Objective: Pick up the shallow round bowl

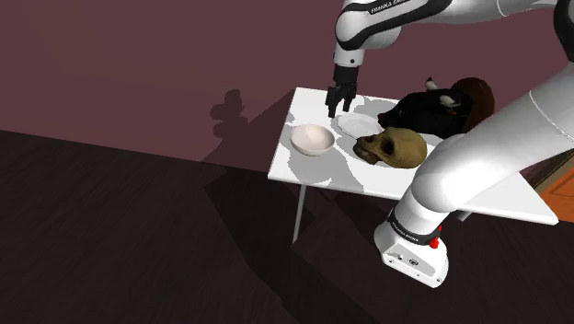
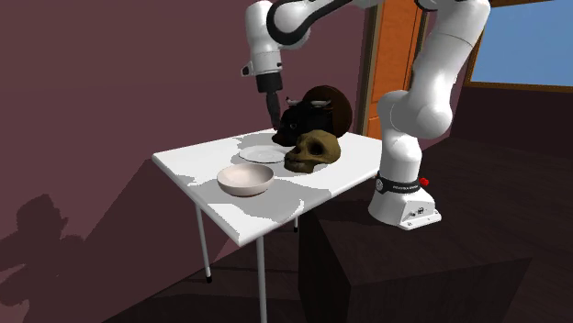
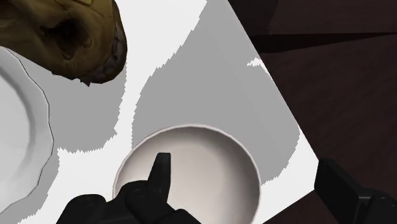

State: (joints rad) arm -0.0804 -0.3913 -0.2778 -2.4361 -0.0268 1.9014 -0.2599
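Rim upward, the shallow round bowl [image 1: 313,140] sits level on the white surface [image 1: 304,170], close to the edge at the shoulder view's left. Being round, it has no long axis; its opening faces straight up. Its hollow [image 2: 245,180] shows smooth and pale all the way across.

Just beside it lies a white plate [image 1: 357,124] with a wavy rim, flat, its face equally plain. An olive-brown skull [image 1: 394,147] rests next to both, its teeth turned toward the bowl in the wrist view.

The hand [image 1: 339,101] hangs in the air above the bowl. It is released: the fingers [image 3: 159,178] stand wide apart, with the bowl [image 3: 191,172] seen below between them and touched by neither.

One finger covers part of the bowl's near rim in the wrist view, where plate [image 3: 22,127] and skull [image 3: 70,32] are cut off at the edge. Behind the skull a black figure [image 1: 423,109] and a brown thing [image 1: 474,97] are partly hidden by the arm [image 1: 497,147]; I cannot tell what they are.
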